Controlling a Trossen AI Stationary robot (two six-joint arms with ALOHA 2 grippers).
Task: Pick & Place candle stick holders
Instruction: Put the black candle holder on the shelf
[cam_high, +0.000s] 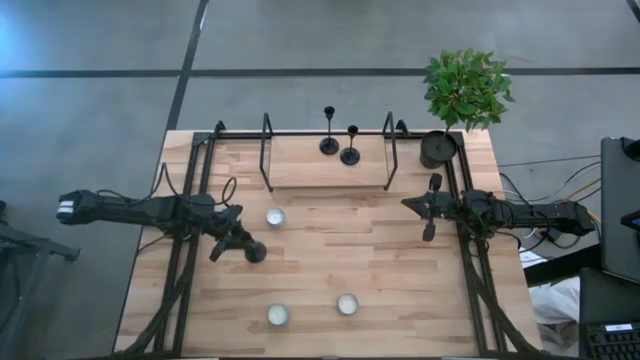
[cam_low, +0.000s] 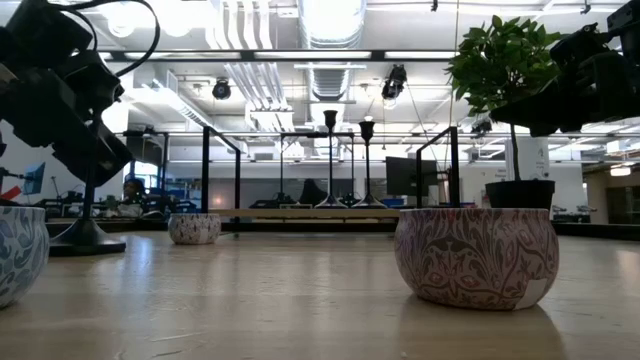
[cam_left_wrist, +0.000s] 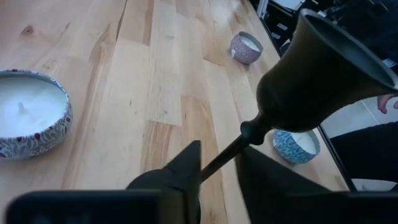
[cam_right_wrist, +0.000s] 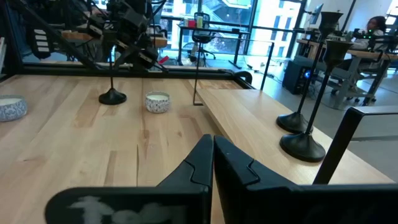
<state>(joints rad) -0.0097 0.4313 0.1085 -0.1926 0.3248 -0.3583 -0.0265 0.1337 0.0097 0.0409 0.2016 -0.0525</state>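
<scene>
Candle stick holder being grasped: base on the desk left of centre; thin stem between the left gripper fingers, which are closing on it
Other two holders: on the raised shelf at the back
Right gripper: pressed together, idle near the plant pot
Doing it well: squeeze firmly, lift straight, keep it upright; steer clear of the candle tins

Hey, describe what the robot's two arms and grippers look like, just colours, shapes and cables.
Both arms are dark, slim and jointed. The left arm ends in a pale grey band at its outer end, with black cables looping beside it. The right arm trails cables off the table edge. The left gripper and the right gripper each have two dark, wedge-shaped fingers.
</scene>
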